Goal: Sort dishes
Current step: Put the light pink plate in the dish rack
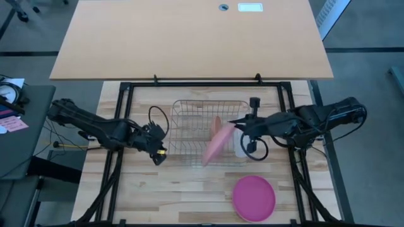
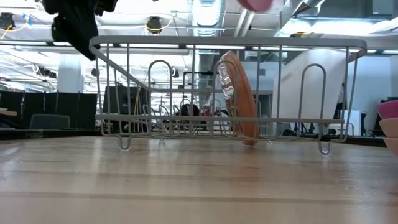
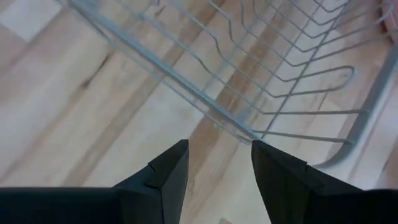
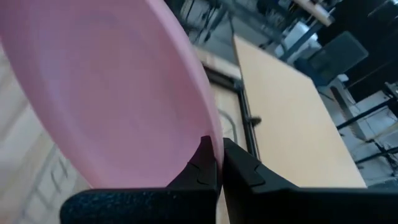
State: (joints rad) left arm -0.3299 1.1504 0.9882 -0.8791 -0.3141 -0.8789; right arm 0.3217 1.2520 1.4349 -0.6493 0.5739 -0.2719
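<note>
From above, the right gripper (image 1: 235,124) reaches over the wire dish rack (image 1: 183,107) with its fingers pinched tight on the rim of a pale pink plate (image 1: 216,144), which hangs tilted above the rack's right half. Only the right wrist view shows that grip closely: the two dark pads (image 4: 202,168) meet on the plate's (image 4: 106,93) edge. The low view alone reveals a salmon-orange plate (image 2: 239,99) standing nearly upright in the rack's (image 2: 161,43) slots; overhead it is a thin sliver partly hidden behind the pink one. A bright magenta plate (image 1: 254,197) lies flat on the wooden table (image 1: 158,195) in front of the rack. The left gripper (image 1: 159,153) is moving near the rack's left front corner, fingers apart and empty. A translucent tub seems to sit beneath the right arm, though it is mostly hidden.
</note>
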